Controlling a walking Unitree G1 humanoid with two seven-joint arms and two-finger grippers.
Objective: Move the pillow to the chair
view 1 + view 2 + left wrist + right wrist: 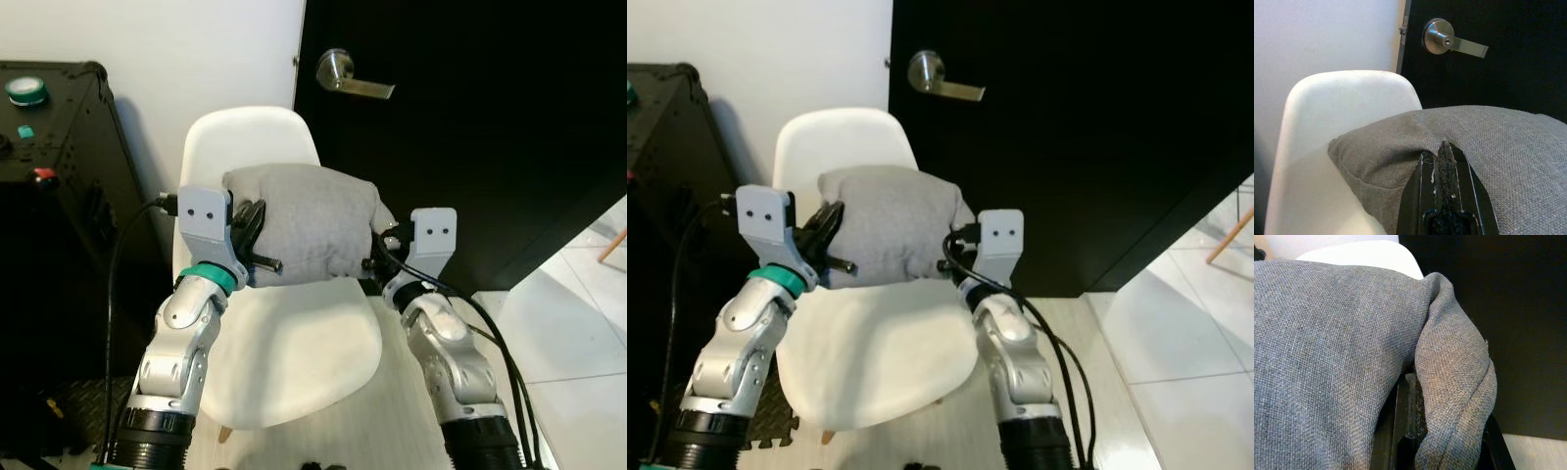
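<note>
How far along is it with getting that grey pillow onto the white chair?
Nearly there. The pillow is already lifted and carried over the white chair. Right now the left end effector and right end effector each pinch one end of it, holding it in front of the backrest, apparently above the seat. What is left: lower it onto the seat and let go.

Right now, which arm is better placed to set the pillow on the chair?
Neither alone: the left gripper and right gripper each pinch one end of the grey fabric pillow, held level above the white plastic chair. Both should lower together.
</note>
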